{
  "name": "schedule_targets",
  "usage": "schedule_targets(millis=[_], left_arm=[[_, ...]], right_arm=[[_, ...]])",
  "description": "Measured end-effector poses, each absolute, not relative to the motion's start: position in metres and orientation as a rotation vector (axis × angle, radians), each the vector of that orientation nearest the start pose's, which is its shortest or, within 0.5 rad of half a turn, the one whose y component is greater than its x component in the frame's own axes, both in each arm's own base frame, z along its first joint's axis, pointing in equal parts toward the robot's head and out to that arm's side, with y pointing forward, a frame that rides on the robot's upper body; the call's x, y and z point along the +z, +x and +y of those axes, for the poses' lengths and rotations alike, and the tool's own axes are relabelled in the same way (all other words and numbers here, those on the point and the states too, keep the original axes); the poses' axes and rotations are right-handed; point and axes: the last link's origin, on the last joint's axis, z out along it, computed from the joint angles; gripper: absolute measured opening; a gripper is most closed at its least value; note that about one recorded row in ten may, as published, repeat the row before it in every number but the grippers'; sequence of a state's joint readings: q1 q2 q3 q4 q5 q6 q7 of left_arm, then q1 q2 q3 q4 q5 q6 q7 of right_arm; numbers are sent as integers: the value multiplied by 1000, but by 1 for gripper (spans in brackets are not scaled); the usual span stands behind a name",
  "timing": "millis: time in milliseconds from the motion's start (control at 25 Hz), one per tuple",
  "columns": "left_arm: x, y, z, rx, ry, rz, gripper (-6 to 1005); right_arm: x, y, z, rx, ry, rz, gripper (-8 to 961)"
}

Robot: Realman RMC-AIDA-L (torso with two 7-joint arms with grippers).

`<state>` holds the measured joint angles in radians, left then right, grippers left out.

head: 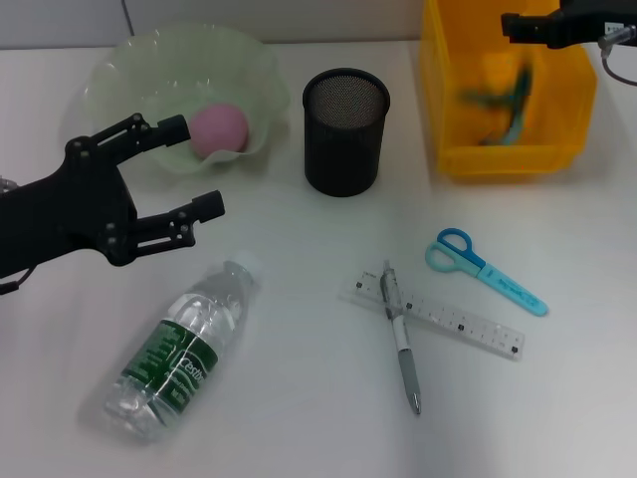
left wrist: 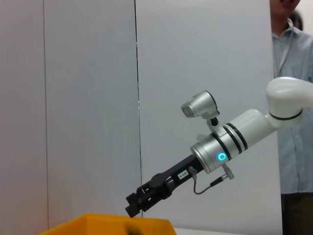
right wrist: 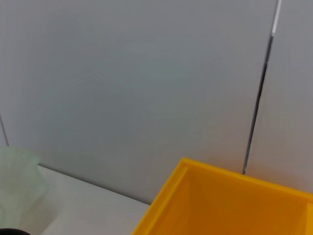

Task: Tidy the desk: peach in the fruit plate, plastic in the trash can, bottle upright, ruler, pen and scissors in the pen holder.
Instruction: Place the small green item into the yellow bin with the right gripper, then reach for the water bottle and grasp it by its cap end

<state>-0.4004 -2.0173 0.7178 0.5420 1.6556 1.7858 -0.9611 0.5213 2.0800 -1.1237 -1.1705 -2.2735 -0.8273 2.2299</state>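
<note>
Clear plastic water bottle [head: 179, 351] lies at seven o'clock, light, slick, probably best gripped mid-body; left gripper [head: 189, 166] spread open above it; right gripper [head: 520, 27] over yellow bin [head: 508, 154], fingers unclear.

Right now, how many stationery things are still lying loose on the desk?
3: the ruler in front of the pen holder, the pen lying across the ruler, and the scissors to their right. None seems hidden.
</note>
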Motion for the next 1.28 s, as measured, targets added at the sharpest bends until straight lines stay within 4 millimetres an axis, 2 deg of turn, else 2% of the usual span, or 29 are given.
schedule_targets(millis=[80,240,320,440,480,680,720,800,960,1120,1280], left_arm=[[34,-271,289,-1066,-2543,-162,838],[34,-270,290,-1073,-2547,-180,837],[37,-268,291,-1080,-2555,-212,837],[40,-265,294,-1077,-2568,-256,836],[39,-260,297,-1039,-2604,-322,835],[38,-251,299,-916,-2693,-426,834],[36,-236,302,-763,-2761,-558,833],[34,-227,303,-684,-2769,-591,833],[19,-200,302,-327,-2738,-678,831],[0,-178,302,-5,-2661,-771,830],[-20,-169,307,217,-2544,-834,829]], right_arm=[[59,217,430,258,-2123,763,840],[64,218,425,276,-2114,753,840],[68,215,416,333,-2121,733,840],[66,211,387,458,-2201,655,840],[62,212,372,508,-2241,611,840],[44,235,315,682,-2306,469,840],[41,243,307,706,-2304,467,840],[35,255,293,741,-2309,475,840],[24,271,277,779,-2331,517,840],[19,276,269,785,-2351,513,839],[14,276,268,793,-2367,517,839]])
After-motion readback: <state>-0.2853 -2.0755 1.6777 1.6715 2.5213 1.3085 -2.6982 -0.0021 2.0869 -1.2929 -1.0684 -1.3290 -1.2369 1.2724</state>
